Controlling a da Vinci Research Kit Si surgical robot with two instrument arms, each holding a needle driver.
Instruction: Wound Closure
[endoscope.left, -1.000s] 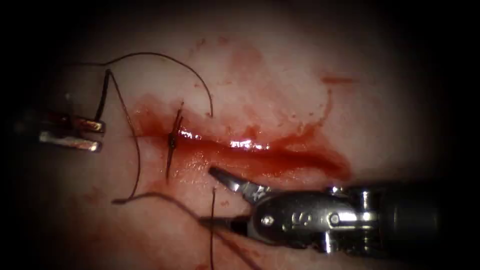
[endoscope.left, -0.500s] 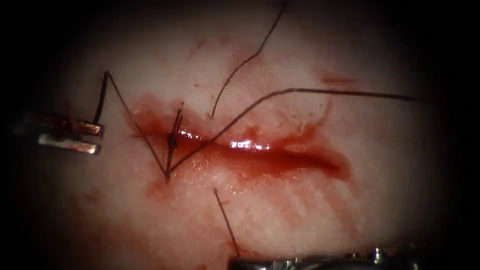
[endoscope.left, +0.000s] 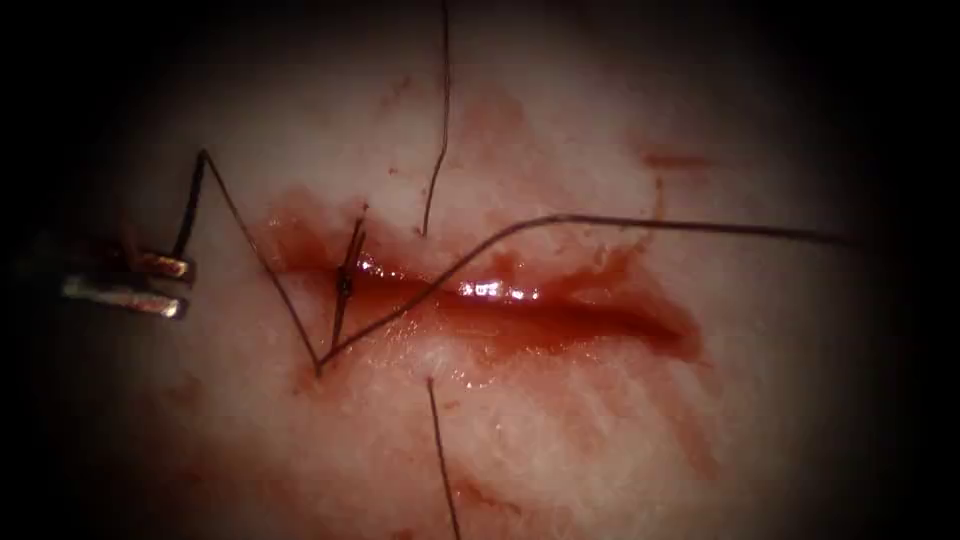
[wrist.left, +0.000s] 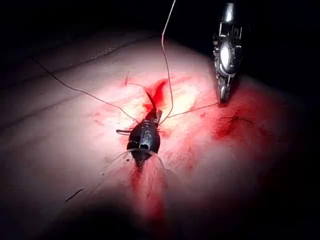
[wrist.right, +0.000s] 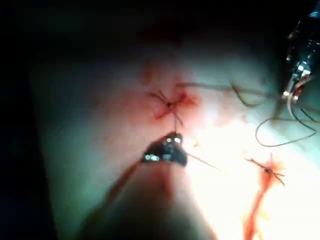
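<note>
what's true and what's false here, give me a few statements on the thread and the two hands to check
1. The left hand grips the thread. True.
2. The thread lies in slack loops. False: it runs in taut straight legs that meet at a sharp bend just below the cut.
3. A tied stitch crosses the cut near its left end. True.
4. The right hand is empty. False: a leg of the thread ends at its tip, so it seems shut on the thread.
</note>
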